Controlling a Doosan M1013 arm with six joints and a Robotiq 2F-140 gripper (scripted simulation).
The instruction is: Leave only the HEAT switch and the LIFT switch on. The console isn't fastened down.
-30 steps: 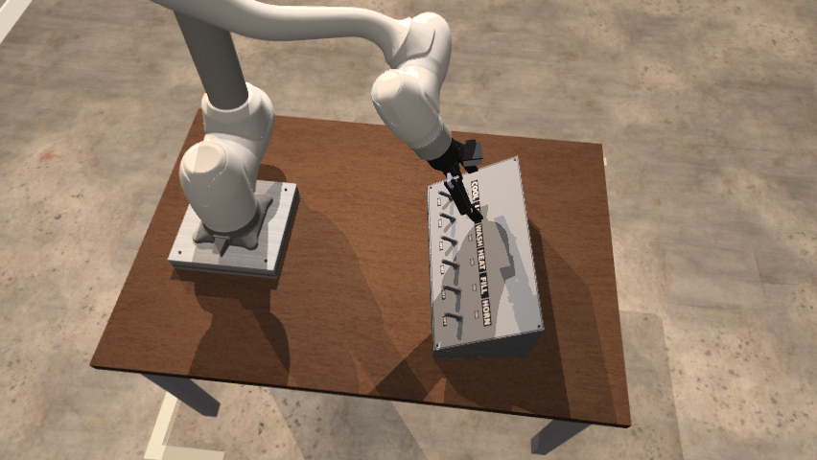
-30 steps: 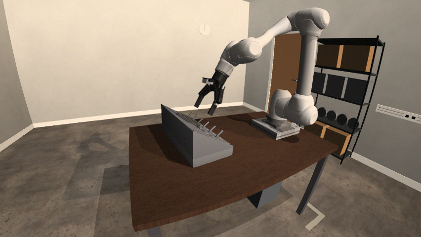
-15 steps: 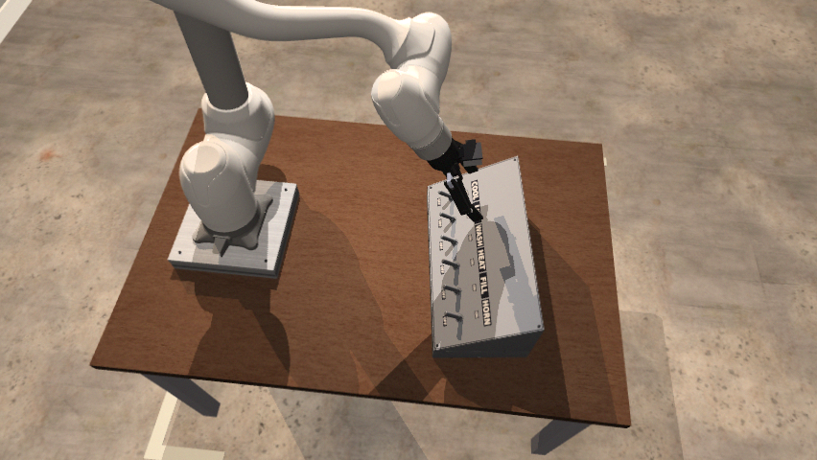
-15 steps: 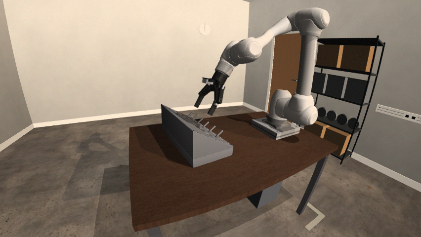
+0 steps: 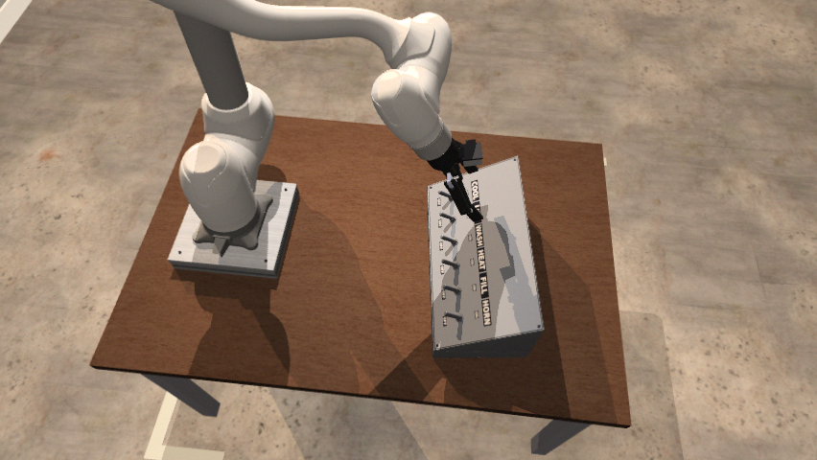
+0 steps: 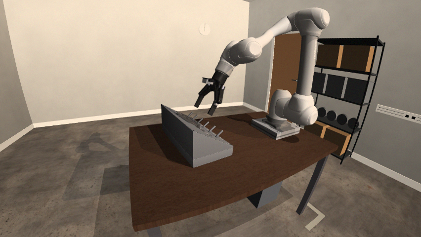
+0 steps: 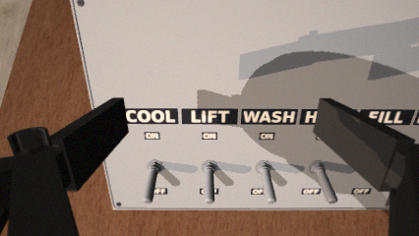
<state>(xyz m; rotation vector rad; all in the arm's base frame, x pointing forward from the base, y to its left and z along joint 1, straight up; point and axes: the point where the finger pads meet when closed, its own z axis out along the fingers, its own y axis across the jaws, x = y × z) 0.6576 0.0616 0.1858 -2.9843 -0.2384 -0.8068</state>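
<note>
The console (image 5: 502,228), a grey wedge with a sloped face, sits on the right half of the counter (image 5: 354,297), turned slightly askew to its edges. Along the face runs a row of six toggle switches, each under a black label; from the far end the wrist view reads COOL, LIFT, WASH, a half-hidden label beginning with H, then FILL, and the top view adds HORN at the near end. Small ON tags sit above the levers and OFF tags below. The COOL switch (image 7: 152,179), LIFT switch (image 7: 209,181), WASH switch (image 7: 267,181) and HEAT switch (image 7: 325,181) all have their levers lying toward the OFF tags.

The gripper (image 6: 207,102) hangs above the far end of the console, over the COOL and LIFT end, clear of the levers. Its jaws are spread wide with nothing between them; in the wrist view the two fingers frame the labels from COOL across to the H label. Its shadow falls on the panel.

The white arm (image 5: 228,149) stands on a grey base plate (image 5: 286,194) at the left of the counter. A black rack (image 6: 380,59) with boxes stands by the wall behind.
</note>
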